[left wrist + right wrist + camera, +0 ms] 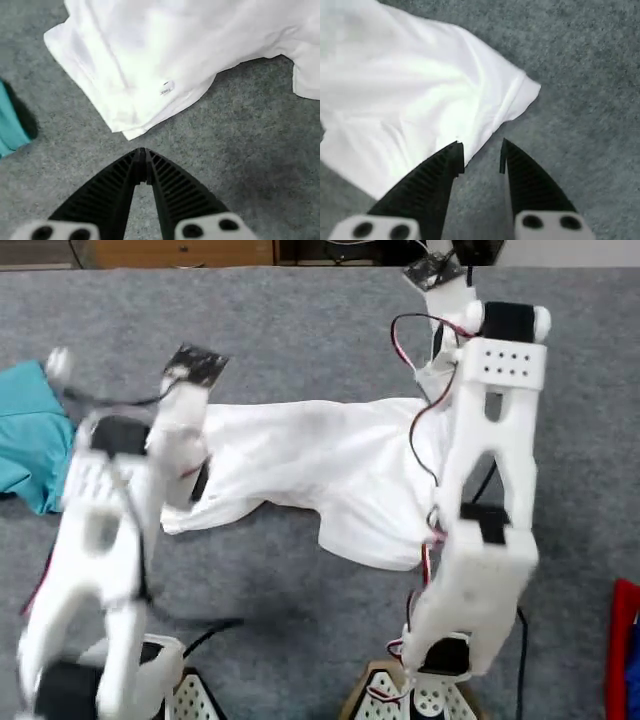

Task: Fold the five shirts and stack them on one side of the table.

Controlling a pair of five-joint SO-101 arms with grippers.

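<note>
Lying across the middle of the table (300, 330), the white shirt (330, 470) is rumpled. The left gripper (142, 165) hangs closed and empty over bare table, just beside its folded corner. The right gripper (480, 157) is parted at a sleeve edge, gripping nothing. A teal shirt (30, 435) lies beyond the left arm.

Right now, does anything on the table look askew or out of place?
The white shirt lies rumpled and lopsided in the middle of the table, edges uneven, not a squared fold. A teal shirt sits bunched at one edge. Nothing looks torn or spilled.
</note>
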